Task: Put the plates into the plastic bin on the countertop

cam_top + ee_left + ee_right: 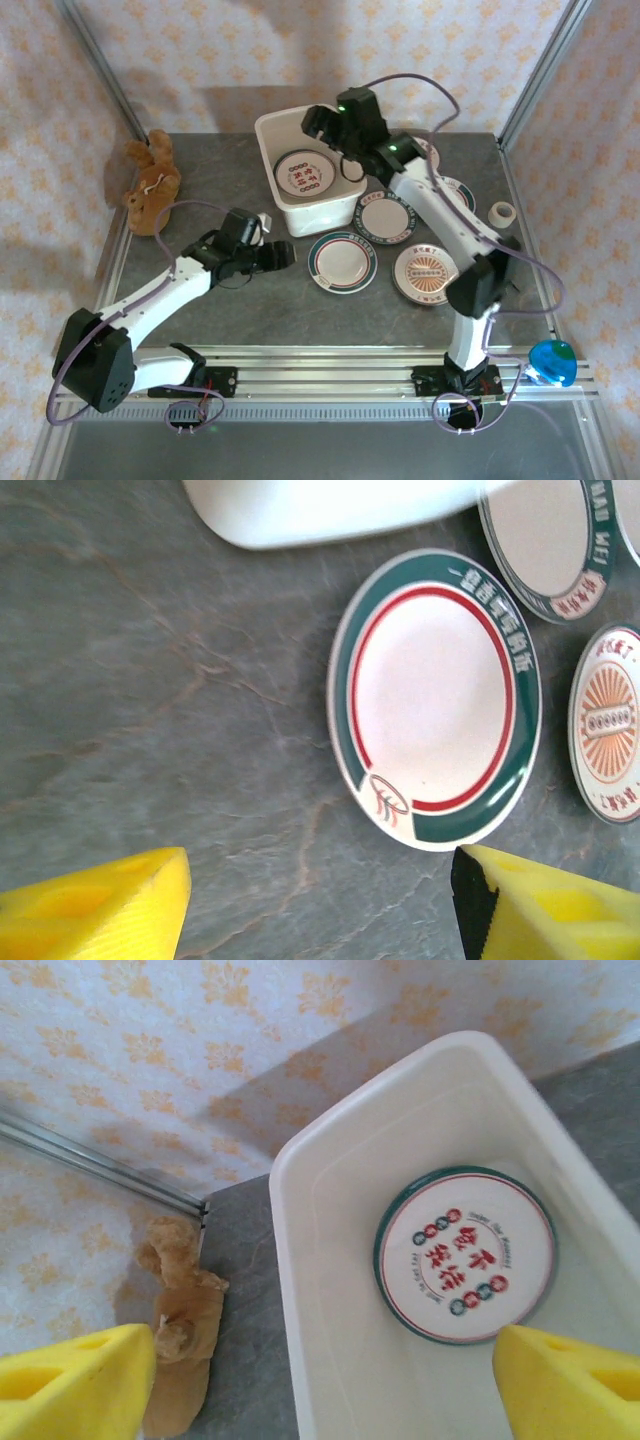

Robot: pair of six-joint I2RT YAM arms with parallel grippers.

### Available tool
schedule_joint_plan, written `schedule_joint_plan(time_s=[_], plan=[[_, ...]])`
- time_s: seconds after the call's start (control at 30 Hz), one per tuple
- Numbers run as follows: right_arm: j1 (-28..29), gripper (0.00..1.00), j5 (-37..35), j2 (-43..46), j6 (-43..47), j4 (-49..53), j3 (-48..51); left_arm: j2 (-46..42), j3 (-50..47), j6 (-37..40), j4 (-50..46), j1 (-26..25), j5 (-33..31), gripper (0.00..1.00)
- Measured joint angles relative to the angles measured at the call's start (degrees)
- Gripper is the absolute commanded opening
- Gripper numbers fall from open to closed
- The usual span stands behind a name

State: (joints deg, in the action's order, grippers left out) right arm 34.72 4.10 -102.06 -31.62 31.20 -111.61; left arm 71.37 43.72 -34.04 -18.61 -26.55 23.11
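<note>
1. At 12 o'clock on the dark grey, mottled stone-look surface (220,300) in the top view stands the off-white rectangular plastic bin (266,140). The right wrist view shows its rolled rim (285,1260), and the left wrist view shows one rounded corner (330,510).
2. Bin contents: one round cream green-rimmed plate (303,176) (465,1253) with red lettering, lying flat on the bin floor.
3. The right hand (318,125) (320,1390) hangs over the bin's 1 o'clock corner. Its yellow fingers (70,1385) are spread wide with nothing between them.
4. The left hand (284,255) (320,910) is low over the surface at 7 o'clock from the bin. Its yellow fingers (100,910) are well apart and it holds nothing.
5. The round cream teal-and-red banded plate (342,262) (435,695) lies flat on the surface at 3 o'clock from the left hand, near it but not touching, and at 5 o'clock from the bin.
6. The round cream orange sunburst plate (426,272) (608,725) lies just beside the banded plate, at its 3 o'clock.
7. The round cream grey-rimmed lettered plate (386,216) (545,540) lies at 1 o'clock from the banded plate, close to the bin's 4 o'clock corner.
8. More plates (458,195) lie at 3 o'clock from the bin, partly hidden by the right arm. I cannot tell how many.
9. A brown plush toy (152,185) (185,1330) lies at 9 o'clock from the bin, and a white tape roll (503,212) sits at the surface's 3 o'clock edge.
</note>
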Motion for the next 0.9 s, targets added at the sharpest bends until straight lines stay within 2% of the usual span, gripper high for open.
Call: schedule_joint_plan(time_s=[0.17,0.37,0.47,0.73,0.9], plan=[[-1.62,0.74,-0.90,13.92,3.69,-3.15,17.00,6.60,-3.17,-6.43,9.55,-4.81,-1.20,0.69],[-2.40,0.57,-1.22,21.92,6.23,-3.56,27.65,15.72,-2.93,-12.39,17.70,-8.85,-3.45,0.66],[-3.10,0.53,-1.09,24.33,6.43,-3.67,31.12,18.23,-2.93,-14.78,20.04,-9.86,-4.74,0.66],[-3.72,0.51,-1.09,27.80,6.91,-3.65,33.68,23.15,-0.66,-18.08,24.92,-10.71,-6.08,0.62],[-3.76,0.51,-1.11,28.63,7.30,-3.65,34.47,25.16,0.87,-18.88,25.79,-11.47,-6.95,0.55]])
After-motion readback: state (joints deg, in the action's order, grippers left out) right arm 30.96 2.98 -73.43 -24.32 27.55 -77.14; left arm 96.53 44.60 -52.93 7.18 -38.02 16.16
